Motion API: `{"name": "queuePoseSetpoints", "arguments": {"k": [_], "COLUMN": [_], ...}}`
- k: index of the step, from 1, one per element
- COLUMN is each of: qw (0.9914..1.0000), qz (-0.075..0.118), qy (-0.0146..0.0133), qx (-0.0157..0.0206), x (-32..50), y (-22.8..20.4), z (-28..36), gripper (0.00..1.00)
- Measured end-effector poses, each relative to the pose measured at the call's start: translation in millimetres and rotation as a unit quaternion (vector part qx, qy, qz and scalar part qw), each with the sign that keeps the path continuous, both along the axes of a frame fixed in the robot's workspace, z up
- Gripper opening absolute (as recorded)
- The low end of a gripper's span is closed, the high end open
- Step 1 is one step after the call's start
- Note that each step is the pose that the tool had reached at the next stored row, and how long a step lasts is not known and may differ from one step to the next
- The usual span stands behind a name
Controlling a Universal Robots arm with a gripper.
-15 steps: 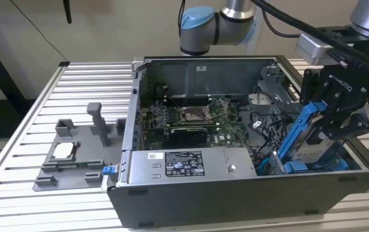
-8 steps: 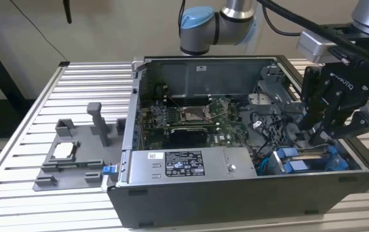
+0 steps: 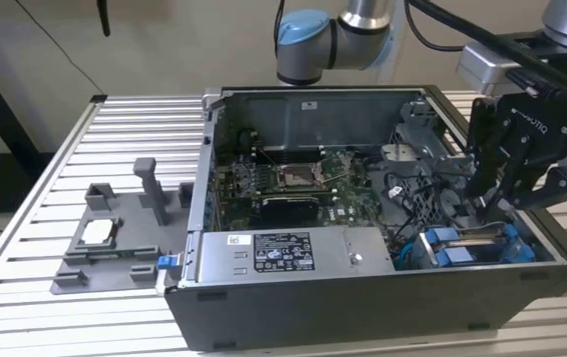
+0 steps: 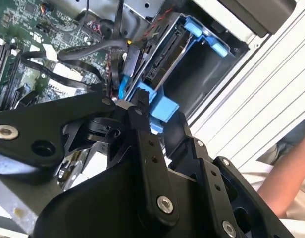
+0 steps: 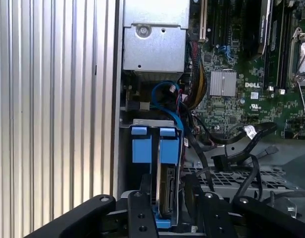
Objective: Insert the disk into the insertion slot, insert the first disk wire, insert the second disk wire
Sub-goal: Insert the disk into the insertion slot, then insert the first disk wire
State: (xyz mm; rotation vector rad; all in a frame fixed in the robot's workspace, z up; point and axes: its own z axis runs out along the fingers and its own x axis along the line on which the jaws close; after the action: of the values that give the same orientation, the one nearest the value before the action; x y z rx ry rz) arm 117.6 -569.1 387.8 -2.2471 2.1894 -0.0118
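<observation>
On slatted table (image 3: 134, 126), cased disk (image 5: 167, 191) sits beneath end effector (image 3: 501, 210).

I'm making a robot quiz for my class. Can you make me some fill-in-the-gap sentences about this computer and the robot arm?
1. The plastic rails on the insertion slot are coloured ____.
2. The gripper hangs over the open computer case, whose shell is coloured ____.
3. In the exterior view, the grey fixture tray lies on the slatted table on the ____ side of the case.

Missing words: blue; black; left.
</observation>
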Motion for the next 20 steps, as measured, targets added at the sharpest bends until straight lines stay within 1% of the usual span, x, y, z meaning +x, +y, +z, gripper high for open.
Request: {"name": "queuePoseSetpoints", "arguments": {"k": [1,4,5,6,8,9,10,12,13,14,15,16,18,19,20], "qw": [1.00000,0.99999,0.99998,0.99995,0.99986,0.99980,0.99976,0.99972,0.99969,0.99964,0.99952,0.99935,0.99886,0.99868,0.99854], "qz": [0.000,0.000,0.000,0.000,0.000,0.000,0.000,0.001,0.001,0.001,0.001,0.002,0.002,0.002,0.003], "qy": [-0.0020,-0.0050,-0.0067,-0.0095,-0.0167,-0.0198,-0.0218,-0.0234,-0.0248,-0.0268,-0.0309,-0.0360,-0.0476,-0.0513,-0.0538], "qx": [0.0004,0.0010,0.0013,0.0017,0.0022,0.0025,0.0026,0.0027,0.0028,0.0028,0.0028,0.0028,0.0027,0.0028,0.0027], "x": [0.0,0.0,-0.1,0.0,0.0,0.0,0.0,0.0,0.0,-0.1,0.0,0.0,-0.1,-0.3,-0.3], "y": [0.5,2.6,3.4,4.3,6.7,8.1,9.7,13.9,16.9,19.7,22.1,24.5,26.8,27.5,28.2], "z": [0.8,4.8,5.6,5.9,6.5,6.8,7.3,8.7,8.8,8.8,8.8,8.8,8.6,7.9,6.9], "gripper": [0.41,0.41,0.41,0.41,0.41,0.41,0.41,0.41,0.41,0.41,0.41,0.41,0.41,0.41,0.41]}}
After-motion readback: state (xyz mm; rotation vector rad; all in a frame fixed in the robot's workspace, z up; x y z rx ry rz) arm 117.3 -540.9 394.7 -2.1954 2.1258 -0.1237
